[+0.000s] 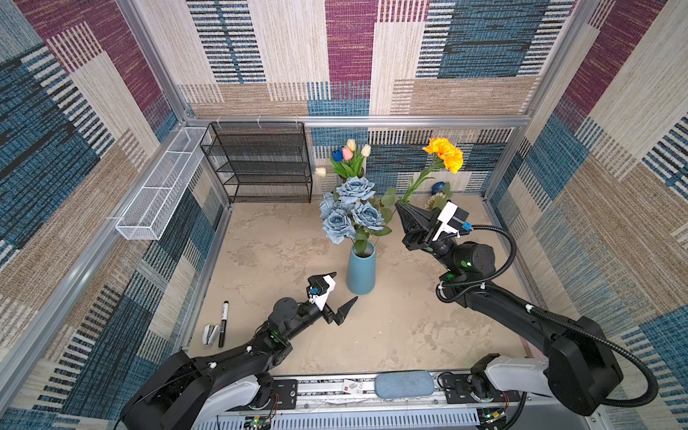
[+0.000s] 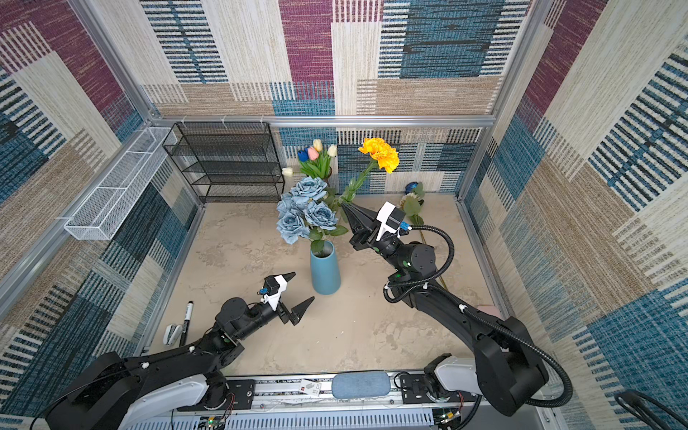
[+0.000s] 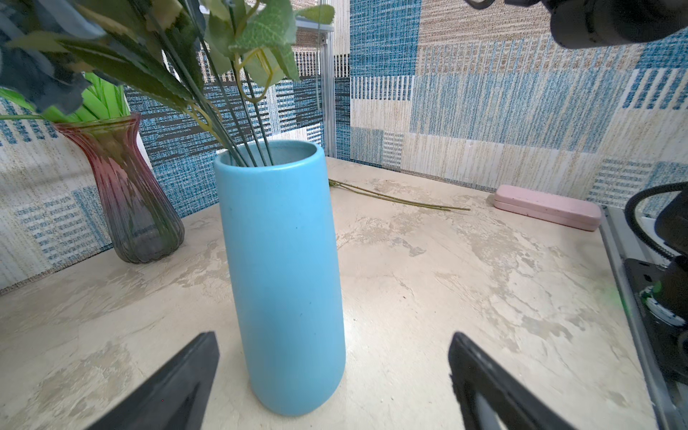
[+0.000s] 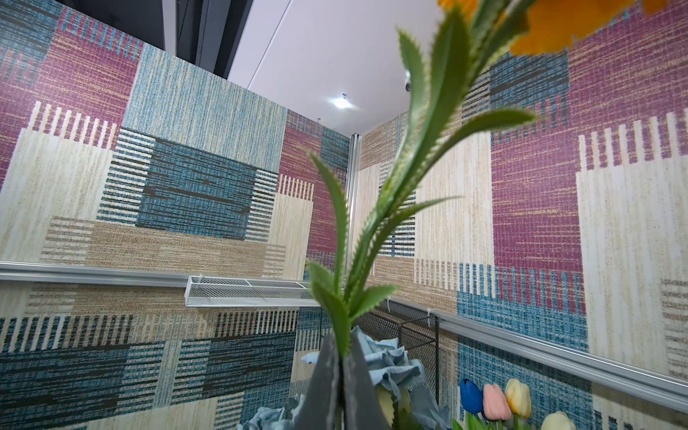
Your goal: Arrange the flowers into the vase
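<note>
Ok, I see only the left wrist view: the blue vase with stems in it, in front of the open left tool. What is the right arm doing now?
Observer: The right tool is shut on the stem of the orange flower, held up in the air, right of the blue vase in both top views.
Operator: Which blooms stand in the blue vase? I see only stems and leaves.
Observer: The dusty-blue rose bunch.
Operator: And in the glass vase behind it?
Observer: The tulips: blue, pink, yellow and white.
</note>
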